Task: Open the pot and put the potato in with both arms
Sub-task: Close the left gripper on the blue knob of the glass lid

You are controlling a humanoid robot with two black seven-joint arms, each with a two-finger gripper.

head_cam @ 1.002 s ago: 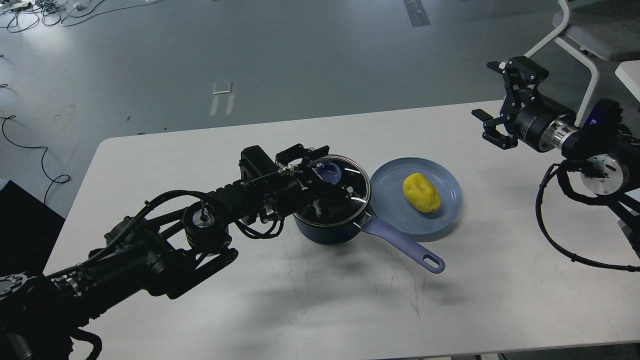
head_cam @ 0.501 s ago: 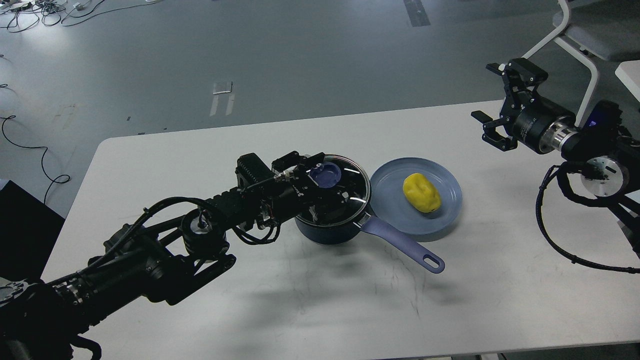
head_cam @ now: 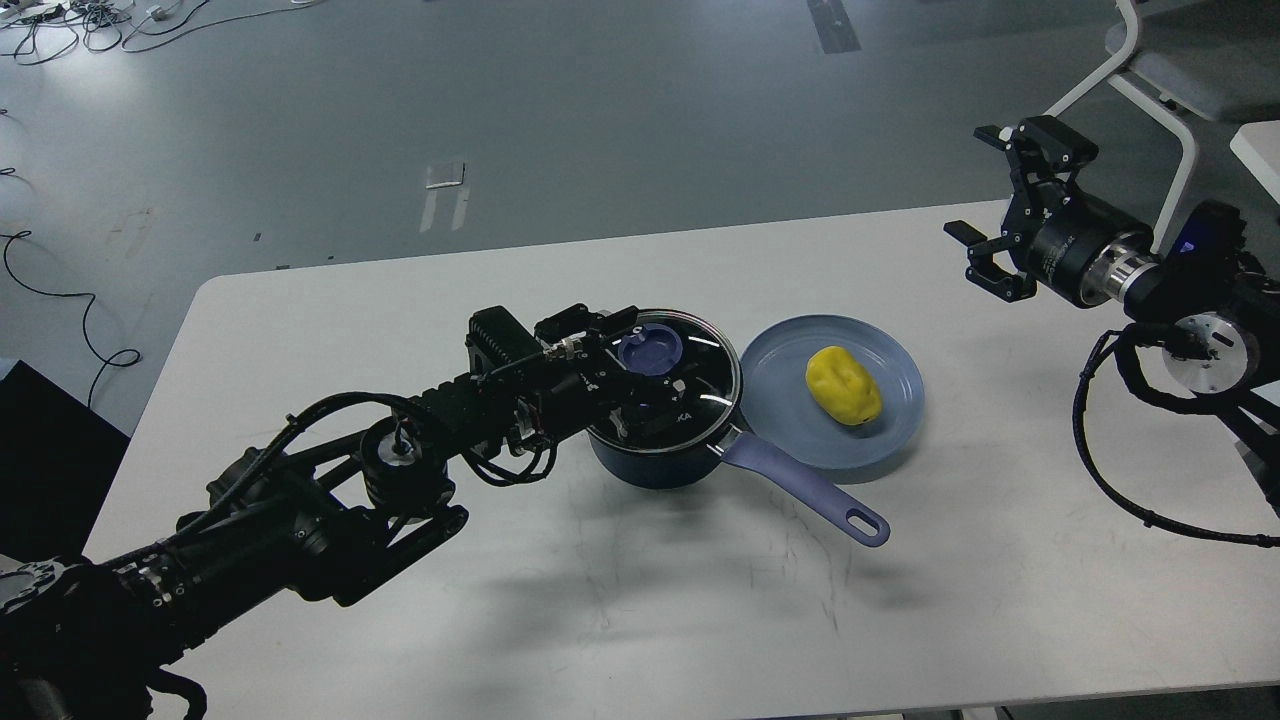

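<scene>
Left hand [head_cam: 640,372] at lidded pot [head_cam: 660,455]; potato [head_cam: 843,385] on plate [head_cam: 780,420]

A clear glass lid [head_cam: 690,375] with a thin metal rim and a matt blue plastic-looking knob [head_cam: 650,350] catches glints of light atop a dark blue saucepan [head_cam: 650,465], whose lighter purple-blue handle [head_cam: 810,490] looks smooth and matt like plastic. Beside it, a yellow potato [head_cam: 843,385] with a slightly waxy, uneven skin lies on a smooth grey-blue plate [head_cam: 790,430] of soft sheen, all on a white matt desk [head_cam: 400,290] marked by faint grey scuffs. The arms are matt black, and the right arm [head_cam: 1130,275] shows bands of bare brushed metal behind its pincer [head_cam: 985,215].
</scene>
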